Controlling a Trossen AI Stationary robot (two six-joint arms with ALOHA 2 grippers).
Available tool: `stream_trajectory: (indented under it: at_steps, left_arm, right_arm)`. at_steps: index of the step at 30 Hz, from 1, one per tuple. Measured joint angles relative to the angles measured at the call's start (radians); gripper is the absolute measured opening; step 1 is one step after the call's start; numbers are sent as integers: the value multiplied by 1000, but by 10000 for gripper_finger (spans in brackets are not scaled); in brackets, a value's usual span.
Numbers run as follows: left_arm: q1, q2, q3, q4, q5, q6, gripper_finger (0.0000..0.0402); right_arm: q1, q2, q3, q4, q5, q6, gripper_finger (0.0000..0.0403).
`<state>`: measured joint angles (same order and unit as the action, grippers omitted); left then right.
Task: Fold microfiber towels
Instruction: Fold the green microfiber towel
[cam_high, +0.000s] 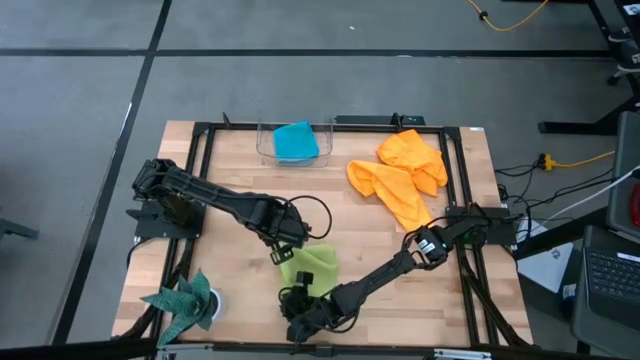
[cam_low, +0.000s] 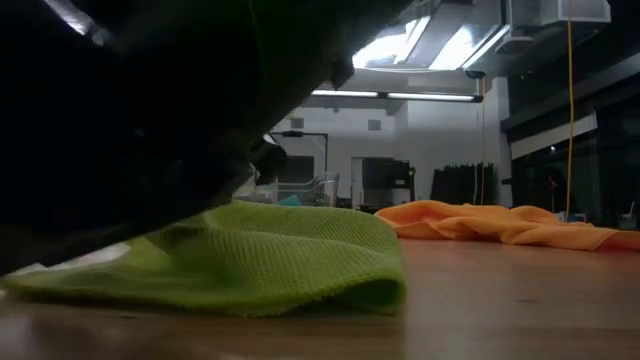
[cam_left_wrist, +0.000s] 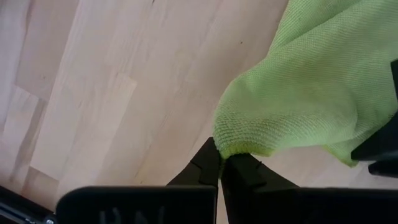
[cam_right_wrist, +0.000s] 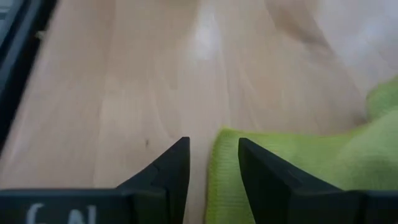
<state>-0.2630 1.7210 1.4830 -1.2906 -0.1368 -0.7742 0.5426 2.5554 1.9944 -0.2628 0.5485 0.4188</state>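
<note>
The lime-green towel (cam_high: 312, 268) lies crumpled on the table's near middle; it also shows in the low view (cam_low: 290, 260). My left gripper (cam_high: 281, 253) is shut on its far-left corner. My right gripper (cam_high: 298, 318) is open at the towel's near-left end, and the towel's edge (cam_right_wrist: 219, 162) lies in the gap between its fingers. The turquoise towel (cam_high: 295, 142) lies in a clear bin at the far edge. Two orange towels (cam_high: 400, 175) lie in a heap at the far right. My left gripper pinches a corner of the lime-green towel (cam_left_wrist: 233, 146) between its two fingertips (cam_left_wrist: 208, 163), only at their free ends. The corner bulges just ahead of the fingers, and the rest of the towel lies slack on the table. My right gripper: I cannot tell whether its fingers touch the towel.
A dark teal spiky-leaved potted plant sits at the near-left corner. The clear bin (cam_high: 268, 150) stands at the far middle. A black frame (cam_high: 200, 160) runs around the wooden table. Bare wood lies left of the green towel and between it and the orange heap.
</note>
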Motion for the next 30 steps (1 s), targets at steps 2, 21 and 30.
stream_trajectory:
  at_steps: [2,21,30]
  left_arm:
    - [0,0,0,1,0,0,0]
    - [-47,0,0,2,32,-63,0]
    - [-87,0,0,-12,38,-58,0]
  right_arm:
    - [-1,4,0,-34,-1,57,139]
    - [-75,19,4,-130,-216,393,30]
    - [-76,-24,67,-250,-250,359,3]
